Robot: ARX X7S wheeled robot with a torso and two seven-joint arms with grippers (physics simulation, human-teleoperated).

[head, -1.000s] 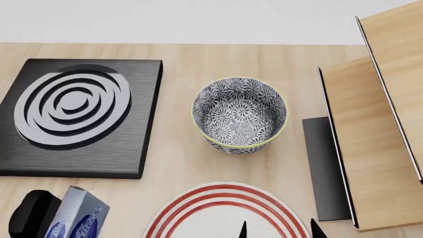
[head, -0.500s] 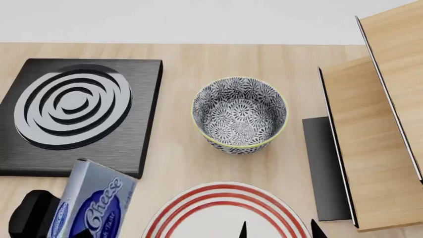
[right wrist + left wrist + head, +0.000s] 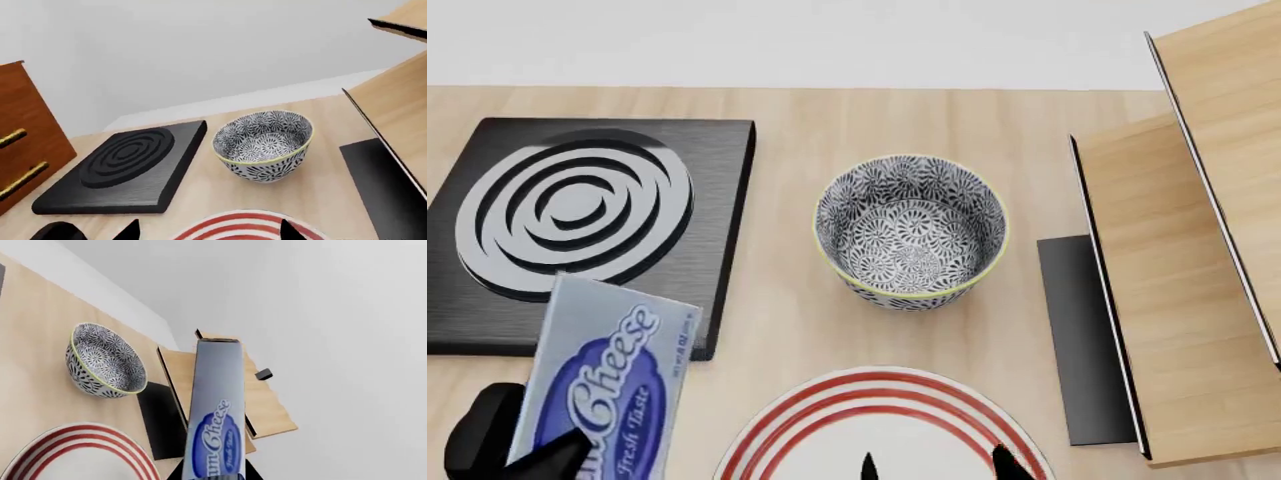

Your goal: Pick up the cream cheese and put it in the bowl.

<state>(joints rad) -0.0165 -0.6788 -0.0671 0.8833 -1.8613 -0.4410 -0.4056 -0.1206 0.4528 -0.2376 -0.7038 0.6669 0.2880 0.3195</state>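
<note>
Cream cheese (image 3: 598, 385) risen higher, left gripper (image 3: 507, 445) clamping it, right gripper's (image 3: 932, 466) jaws cropped, unreadable.

From my head camera the bowl (image 3: 910, 231) sits on the table (image 3: 787, 330) near the middle. The burner plate (image 3: 585, 235) lies to its left, apart from it. The striped plate (image 3: 881, 425) lies in front of the bowl, nearer me, not touching it. To the bowl's right a flat dark mat (image 3: 1082, 340) lies on the table, with the slanted wooden boards (image 3: 1174, 290) just beyond it on the far right. The cream cheese (image 3: 601, 385) is at my near left, overlapping the burner plate's front edge in view; I think it is raised above the table. At the far left in the right wrist view stands a cabinet (image 3: 30, 135).
</note>
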